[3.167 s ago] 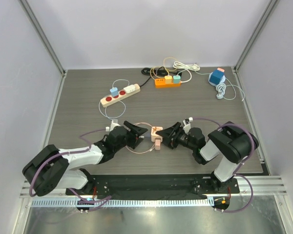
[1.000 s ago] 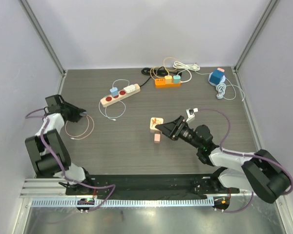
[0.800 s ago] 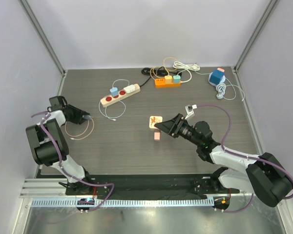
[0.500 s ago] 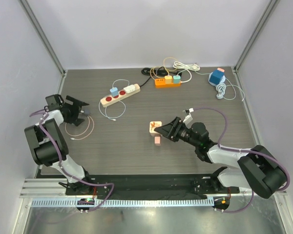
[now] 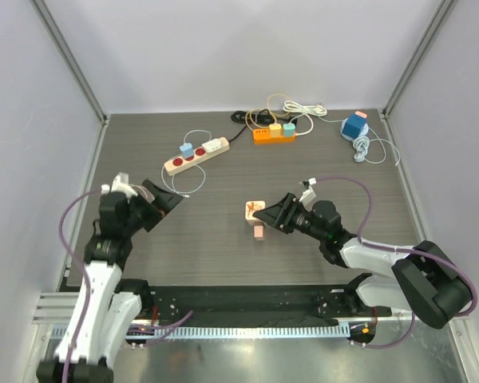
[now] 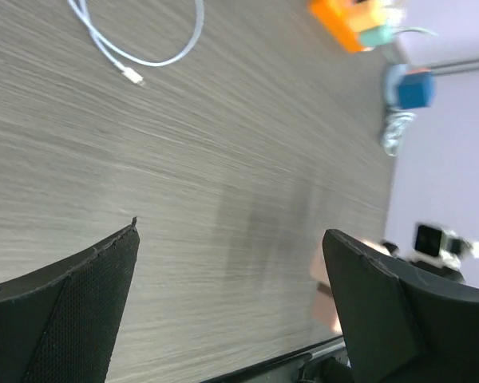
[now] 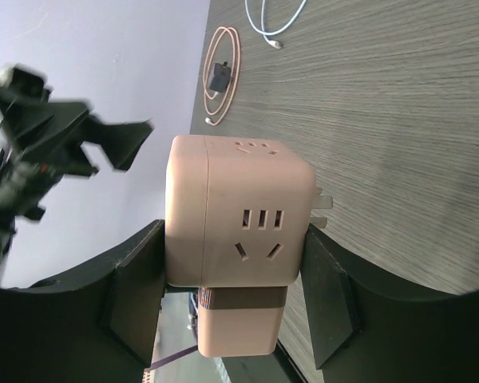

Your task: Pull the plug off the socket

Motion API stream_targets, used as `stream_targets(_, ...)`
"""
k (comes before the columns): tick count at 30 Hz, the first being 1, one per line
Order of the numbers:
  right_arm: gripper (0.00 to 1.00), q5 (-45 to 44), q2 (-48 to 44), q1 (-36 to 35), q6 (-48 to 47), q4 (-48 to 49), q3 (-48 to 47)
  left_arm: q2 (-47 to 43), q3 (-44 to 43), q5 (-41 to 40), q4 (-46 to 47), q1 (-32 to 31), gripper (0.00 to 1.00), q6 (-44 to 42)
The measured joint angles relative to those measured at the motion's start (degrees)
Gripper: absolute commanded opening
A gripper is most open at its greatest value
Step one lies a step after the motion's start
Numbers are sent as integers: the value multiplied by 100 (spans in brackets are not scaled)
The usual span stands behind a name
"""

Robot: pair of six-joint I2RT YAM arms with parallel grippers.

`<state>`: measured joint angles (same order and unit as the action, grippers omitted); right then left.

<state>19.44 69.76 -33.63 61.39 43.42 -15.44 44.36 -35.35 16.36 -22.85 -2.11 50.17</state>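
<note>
Two arms: both raised well above the counter (image 5: pixel 327 171); top view first.
Top, left fingers (image 5: pixel 161 203): spread wide with nothing between them, over the left part of the counter.
Top, right fingers (image 5: pixel 273 211): clamped on the pink socket cube (image 5: pixel 254 209), near the middle of the counter.
Top, small pink block (image 5: pixel 258 232): lies just beside the cube on its near side; cannot tell whether the two touch.
Top, back of counter: beige power strip (image 5: pixel 195 155), orange power strip (image 5: pixel 273 134) and blue adapter (image 5: pixel 354 125), all well apart from both arms.
Left wrist, left fingers (image 6: pixel 72 311): one dark finger in each lower corner, far apart, only wood grain between them.
Left wrist, beyond: white cable (image 6: pixel 144 60) at top; orange power strip (image 6: pixel 343 20) and blue adapter (image 6: pixel 411 88) at upper right; the pink cube shows only as a blur at the right.
Right wrist, right fingers (image 7: pixel 136 287): one on each side face of the pink socket cube (image 7: pixel 239 207), gripping it; socket holes face the camera, metal prongs stick out on its right side.
Right wrist, dark plug (image 7: pixel 219 77): out of the socket, lying on the counter with its coiled pink cable (image 7: pixel 231 68), well apart from the cube, near the blurred left arm.
</note>
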Motion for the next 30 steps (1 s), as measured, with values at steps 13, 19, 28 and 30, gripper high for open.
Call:
stream_targets(13,1,-44,273,0,-70,-46,-118,-2033,1609,1088,614,-1373,99,903)
stream_targets(19,1,-50,339,-31,76,85,-138,-715,1508,640,1681,-3049,98,962)
stream_targets(28,1,-52,166,-96,225,114,-140,1620,1351,-109,3589,-4754,98,1213)
stream_targets(30,1,-52,46,-107,260,116,-138,1978,1169,-140,3858,-4846,97,1250)
